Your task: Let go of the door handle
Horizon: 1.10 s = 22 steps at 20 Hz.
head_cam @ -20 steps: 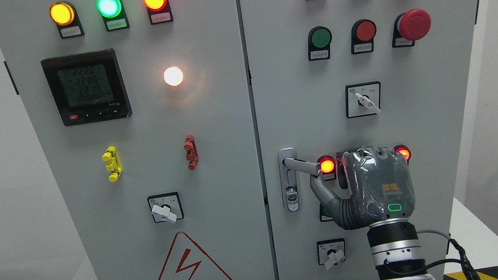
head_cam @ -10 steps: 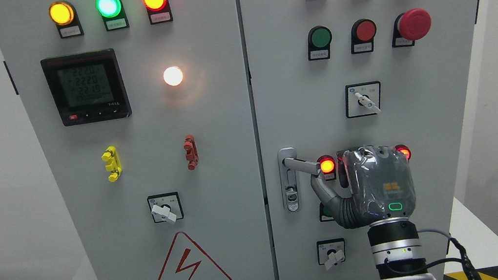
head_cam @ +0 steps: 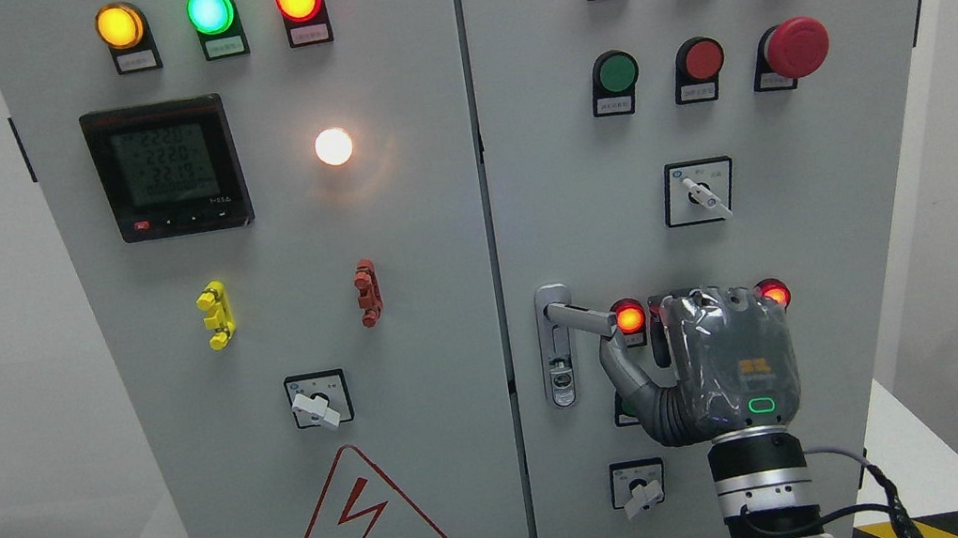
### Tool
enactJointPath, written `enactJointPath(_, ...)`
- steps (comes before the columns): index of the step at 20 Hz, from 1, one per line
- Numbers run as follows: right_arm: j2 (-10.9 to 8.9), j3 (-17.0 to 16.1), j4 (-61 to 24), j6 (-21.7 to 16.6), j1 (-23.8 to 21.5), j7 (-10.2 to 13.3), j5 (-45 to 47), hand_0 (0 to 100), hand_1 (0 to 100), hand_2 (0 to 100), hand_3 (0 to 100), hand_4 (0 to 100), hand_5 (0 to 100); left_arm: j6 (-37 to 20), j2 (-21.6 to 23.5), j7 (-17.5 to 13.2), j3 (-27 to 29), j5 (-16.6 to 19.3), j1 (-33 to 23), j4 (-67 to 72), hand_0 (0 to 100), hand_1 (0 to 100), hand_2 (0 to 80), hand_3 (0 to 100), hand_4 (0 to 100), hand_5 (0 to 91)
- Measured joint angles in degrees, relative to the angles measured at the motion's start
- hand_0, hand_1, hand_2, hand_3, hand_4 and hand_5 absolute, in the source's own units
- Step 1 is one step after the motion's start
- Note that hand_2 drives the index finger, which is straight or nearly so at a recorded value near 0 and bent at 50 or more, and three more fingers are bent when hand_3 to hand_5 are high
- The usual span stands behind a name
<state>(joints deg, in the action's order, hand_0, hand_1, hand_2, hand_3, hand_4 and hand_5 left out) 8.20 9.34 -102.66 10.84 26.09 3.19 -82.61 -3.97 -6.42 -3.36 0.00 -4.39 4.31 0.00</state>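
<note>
The right hand (head_cam: 721,361) sits just right of the handle (head_cam: 580,318), thumb under its tip, holding nothing, so release looks nearly done.

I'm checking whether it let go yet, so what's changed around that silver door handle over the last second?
The grey robot right hand has sunk slightly down the right cabinet door, its thumb just below the tip of the silver lever door handle; no grasp shows. The handle, the lit red lamps and the rotary switches look unchanged.
</note>
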Motion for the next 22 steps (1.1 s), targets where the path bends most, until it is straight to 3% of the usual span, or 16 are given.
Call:
enactJointPath(9, -0.01, 0.12, -1.05, -0.21, -1.81, 0.03, 0.08, 39, 29, 87, 100, 97, 90, 0.0, 0.0, 0.0, 0.0, 0.0, 0.0, 0.0, 0, 0, 2.4, 9, 1, 0.0)
enactJointPath(10, -0.01, 0.12, -1.31, -0.27, -2.04, 0.03, 0.08, 38, 29, 84, 100, 91, 89, 0.0, 0.0, 0.0, 0.0, 0.0, 0.0, 0.0, 0, 0, 2.4, 9, 1, 0.0)
enactJointPath(17, -0.19, 0.06, -4.2, -0.72, -5.18, 0.1, 0.14, 33, 29, 63, 99, 82, 78, 0.0, 0.0, 0.0, 0.0, 0.0, 0.0, 0.0, 0, 0, 2.4, 9, 1, 0.0)
enactJointPath(21, -0.32, -0.56, -6.44, -3.22, -8.01, -0.34, 0.39, 31, 31, 41, 78, 68, 60, 0.0, 0.0, 0.0, 0.0, 0.0, 0.0, 0.0, 0, 0, 2.2, 9, 1, 0.0)
enactJointPath(22, -0.34, -0.89, -7.02, -4.5, -8.75, -0.42, 0.55, 30, 31, 35, 67, 59, 48, 0.0, 0.0, 0.0, 0.0, 0.0, 0.0, 0.0, 0, 0, 2.2, 9, 1, 0.0)
